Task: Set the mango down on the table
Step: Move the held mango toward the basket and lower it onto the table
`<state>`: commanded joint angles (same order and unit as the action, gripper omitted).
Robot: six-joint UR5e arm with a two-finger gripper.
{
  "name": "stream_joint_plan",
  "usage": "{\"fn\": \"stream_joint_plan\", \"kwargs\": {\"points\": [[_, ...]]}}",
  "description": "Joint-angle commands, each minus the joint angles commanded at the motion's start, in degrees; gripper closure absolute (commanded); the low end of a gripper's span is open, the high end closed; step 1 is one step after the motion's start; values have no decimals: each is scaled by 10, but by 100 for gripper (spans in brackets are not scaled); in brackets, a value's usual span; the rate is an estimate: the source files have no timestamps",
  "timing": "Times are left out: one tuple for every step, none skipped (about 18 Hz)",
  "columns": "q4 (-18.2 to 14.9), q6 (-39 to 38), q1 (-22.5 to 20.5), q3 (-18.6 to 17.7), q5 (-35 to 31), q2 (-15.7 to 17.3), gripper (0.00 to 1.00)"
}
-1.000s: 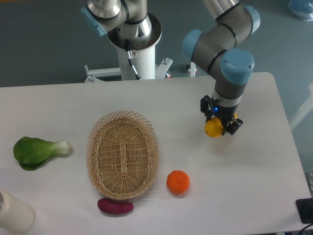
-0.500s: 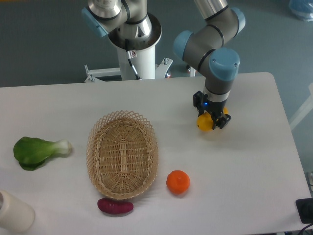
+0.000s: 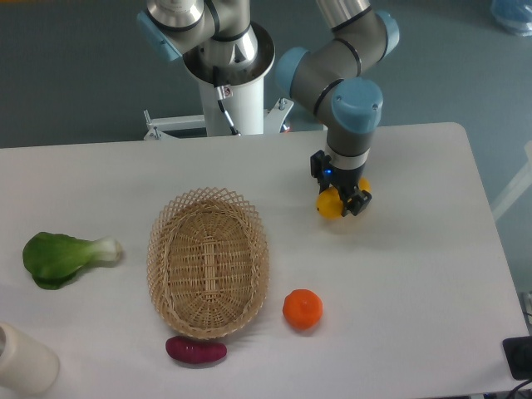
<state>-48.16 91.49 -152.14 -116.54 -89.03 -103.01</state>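
The yellow mango is held between the black fingers of my gripper, which is shut on it. It hangs just over the white table, right of the basket's far end, and its shadow lies directly beneath. Whether the mango touches the tabletop I cannot tell. The arm's blue-capped wrist stands straight above the gripper and hides the mango's upper side.
An oval wicker basket lies left of centre. A round orange fruit and a dark red-purple vegetable sit near the front edge. A green leafy vegetable and a white cylinder are at the far left.
The arm has carried the mango leftward and slightly toward the back of the table, closer to the basket. The gripper has stayed shut on it throughout.
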Motion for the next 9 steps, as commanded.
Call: {"fn": "stream_joint_plan", "kwargs": {"points": [[-1,-1,3,-2,-1,0,0],[0,-1,4,-2,-1,0,0],[0,-1,4,-1,0,0,0],[0,0,4,1,0,-1,0],[2,0,4,7,1,-2,0],[2,0,4,15,1,-3,0],[2,0,4,28,2,-4,0],[1,1,4,45,2,-6,0],[0,2,4,63,2,-8,0]]}}
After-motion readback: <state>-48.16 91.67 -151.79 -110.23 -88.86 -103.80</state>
